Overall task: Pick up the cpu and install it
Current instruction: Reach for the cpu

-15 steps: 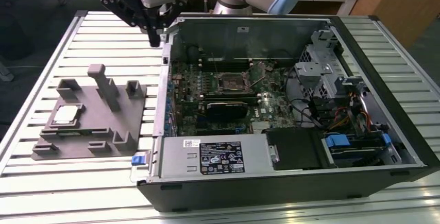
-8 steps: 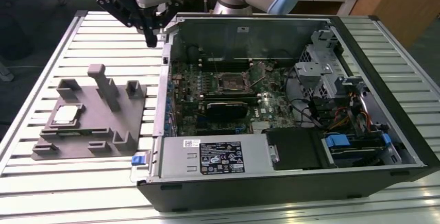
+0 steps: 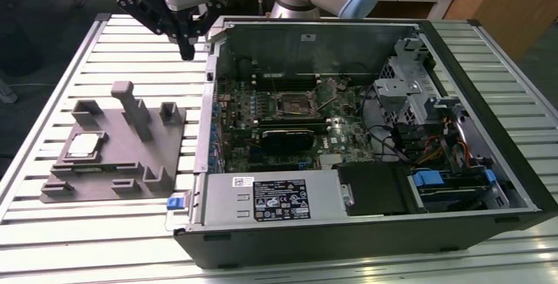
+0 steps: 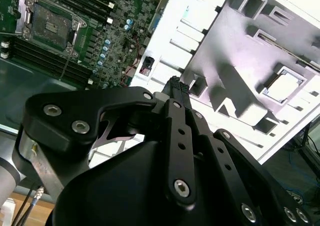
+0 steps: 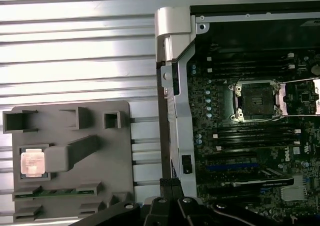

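The cpu point(image 3: 85, 144) is a small silver square lying in a recess of the grey moulded tray point(image 3: 131, 166), at the exterior view's left. It also appears in both wrist views point(image 4: 281, 85) point(image 5: 33, 163). My gripper point(image 3: 185, 53) hangs high over the slatted table, beside the far left corner of the open computer case point(image 3: 366, 232), well apart from the cpu. Its fingers meet at the tips with nothing between them, as both wrist views point(image 4: 175, 84) point(image 5: 170, 183) show. The empty socket point(image 3: 295, 104) on the motherboard stands uncovered point(image 4: 51, 23) point(image 5: 256, 100).
The tray carries upright blocks point(image 3: 131, 104) that rise near the cpu. Inside the case sit a black graphics card point(image 3: 288, 139), a power supply point(image 3: 270, 199), drive cages point(image 3: 410, 75) and cables point(image 3: 436, 147). The slatted metal table point(image 3: 131, 42) lies between tray and case.
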Available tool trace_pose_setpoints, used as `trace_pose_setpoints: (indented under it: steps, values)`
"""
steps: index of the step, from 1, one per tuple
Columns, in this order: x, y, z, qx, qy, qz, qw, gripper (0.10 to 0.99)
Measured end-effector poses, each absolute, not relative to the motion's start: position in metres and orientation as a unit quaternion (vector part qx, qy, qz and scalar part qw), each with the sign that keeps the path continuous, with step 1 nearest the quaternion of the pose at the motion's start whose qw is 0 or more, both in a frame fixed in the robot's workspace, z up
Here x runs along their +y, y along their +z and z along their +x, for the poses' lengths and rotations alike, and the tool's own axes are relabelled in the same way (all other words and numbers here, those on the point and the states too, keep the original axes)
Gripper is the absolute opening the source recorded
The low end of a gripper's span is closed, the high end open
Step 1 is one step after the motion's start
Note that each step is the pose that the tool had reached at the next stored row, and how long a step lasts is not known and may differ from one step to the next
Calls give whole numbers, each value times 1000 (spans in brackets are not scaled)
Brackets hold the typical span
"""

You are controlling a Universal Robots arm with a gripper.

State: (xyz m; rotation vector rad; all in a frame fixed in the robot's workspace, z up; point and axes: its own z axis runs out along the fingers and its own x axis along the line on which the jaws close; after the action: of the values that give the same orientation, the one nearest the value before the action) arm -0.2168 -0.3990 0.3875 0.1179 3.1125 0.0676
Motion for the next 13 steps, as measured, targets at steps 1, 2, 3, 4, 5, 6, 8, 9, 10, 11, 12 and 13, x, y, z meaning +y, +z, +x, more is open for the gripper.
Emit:
trace_pose_setpoints:
  steps: [1,2,3,4,5,6,8,9,10,11,12,13]
  values:
    - [-399,387,-218,999,22,38,13,106]
    - [-399,387,-219,999,22,38,13,106]
    - [-399,387,-220,999,22,38,13,106]
    - [-399,387,-220,999,22,38,13,106]
    - [-399,387,-221,999,22,38,13,106]
    - [-399,387,-223,999,22,38,13,106]
    - [-399,387,-225,999,22,38,13,106]
    - [-399,387,-226,999,22,38,13,106]
    - [-399,387,-227,999,22,38,13,106]
    - [-399,387,-228,999,22,38,13,106]
    - [-399,387,-230,999,22,38,13,106]
    - [-399,386,-233,999,22,38,13,106]
